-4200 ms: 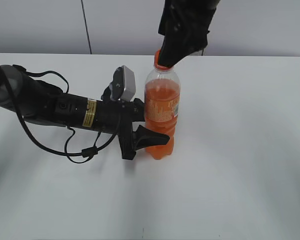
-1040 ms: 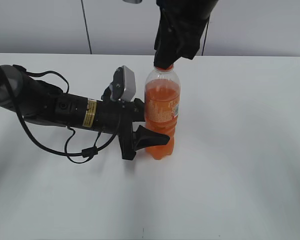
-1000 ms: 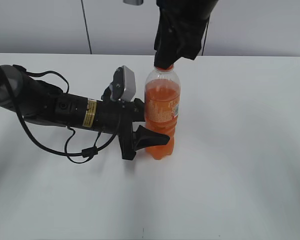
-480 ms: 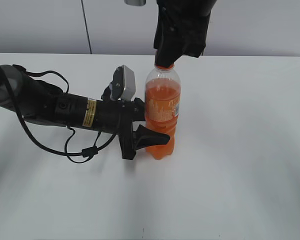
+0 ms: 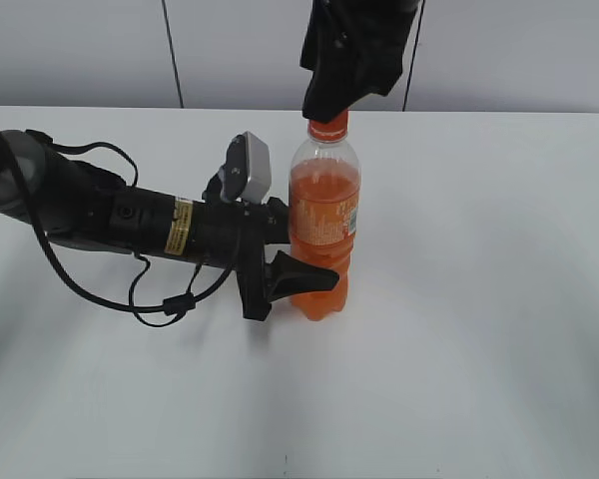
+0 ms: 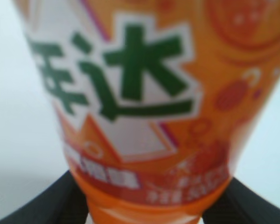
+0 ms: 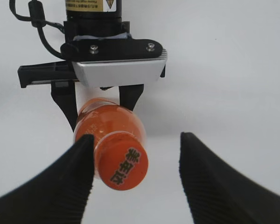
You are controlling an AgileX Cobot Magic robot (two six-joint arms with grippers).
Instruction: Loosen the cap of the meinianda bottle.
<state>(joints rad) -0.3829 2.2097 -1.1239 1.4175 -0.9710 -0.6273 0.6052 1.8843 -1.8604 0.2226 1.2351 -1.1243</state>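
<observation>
The meinianda bottle stands upright on the white table, full of orange drink, its label filling the left wrist view. My left gripper is shut on the bottle's lower body from the left. The orange cap sits on the neck; in the right wrist view it shows dark writing on top. My right gripper is open just above the cap. In the right wrist view the cap lies between the jaws, close to the left finger, with a wide gap to the right finger.
The white table reaches back to a grey wall. The left arm lies low across the table's left side with loose black cables. The right arm comes down from above behind the bottle.
My right gripper has opened off the cap and lifted a little, so the cap now shows below it. The bottle and the left arm have not moved.
</observation>
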